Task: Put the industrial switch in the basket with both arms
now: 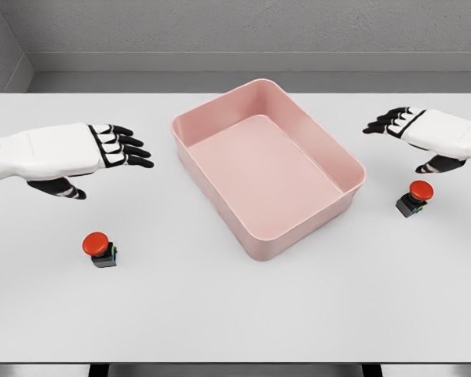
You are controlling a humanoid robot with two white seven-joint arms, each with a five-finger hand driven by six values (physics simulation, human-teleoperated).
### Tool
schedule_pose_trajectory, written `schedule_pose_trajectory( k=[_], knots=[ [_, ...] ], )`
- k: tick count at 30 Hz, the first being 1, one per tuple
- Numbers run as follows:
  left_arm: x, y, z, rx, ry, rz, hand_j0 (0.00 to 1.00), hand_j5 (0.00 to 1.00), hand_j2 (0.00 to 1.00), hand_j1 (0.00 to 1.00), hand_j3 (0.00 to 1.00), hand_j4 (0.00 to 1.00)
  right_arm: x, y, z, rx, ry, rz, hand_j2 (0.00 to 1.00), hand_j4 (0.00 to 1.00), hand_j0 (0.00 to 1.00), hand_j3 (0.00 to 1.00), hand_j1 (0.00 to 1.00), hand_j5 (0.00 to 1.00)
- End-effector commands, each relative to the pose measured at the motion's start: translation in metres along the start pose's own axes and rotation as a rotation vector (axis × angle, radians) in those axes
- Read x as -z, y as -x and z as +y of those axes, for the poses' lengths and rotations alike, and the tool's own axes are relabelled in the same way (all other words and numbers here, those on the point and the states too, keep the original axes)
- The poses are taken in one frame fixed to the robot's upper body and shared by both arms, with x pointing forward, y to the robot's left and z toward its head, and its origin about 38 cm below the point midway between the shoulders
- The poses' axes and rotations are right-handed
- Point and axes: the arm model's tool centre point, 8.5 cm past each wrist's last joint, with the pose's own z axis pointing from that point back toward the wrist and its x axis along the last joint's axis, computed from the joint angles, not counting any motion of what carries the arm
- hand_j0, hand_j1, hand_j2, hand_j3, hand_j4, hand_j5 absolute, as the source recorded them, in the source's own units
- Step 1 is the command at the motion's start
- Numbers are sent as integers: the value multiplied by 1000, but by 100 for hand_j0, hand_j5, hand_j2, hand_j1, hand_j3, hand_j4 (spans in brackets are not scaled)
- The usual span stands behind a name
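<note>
A: What sits on the white table [235, 322]?
B: A pink basket [339, 161] in the middle, empty, no writing readable anywhere.
A: The hands?
B: Left hand [102, 151] hovers far left, fingers spread, holding nothing; right hand [412, 129] likewise, far right.
A: The switches?
B: One red-capped industrial switch [99, 249] near left, another switch [414, 197] right, just below the right hand.

A basket [341, 169] is set mid-table [235, 314]. One switch [100, 248] is placed left of it, another switch [414, 197] right.
</note>
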Motion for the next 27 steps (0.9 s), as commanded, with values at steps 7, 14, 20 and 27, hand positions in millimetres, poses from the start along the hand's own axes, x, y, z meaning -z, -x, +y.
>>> schedule_pose_trajectory(
  k=[7,14,20,27],
  knots=[
    [-9,-1,-16,-13,96,10,100,100,100,100,100,100,-37,26,-1,-7,-31,100,100,100,100,100,100,100],
    [-9,-6,-55,13,248,9,100,100,100,100,100,100,-48,26,22,-10,-111,115,100,100,100,100,100,100],
    [-21,-3,-56,14,267,35,100,100,100,100,100,100,-44,19,38,10,-139,96,100,100,100,100,100,100],
    [-1,-15,-76,7,302,-23,100,100,100,100,100,100,-34,9,56,36,-163,63,100,100,100,100,100,100]
  ],
)
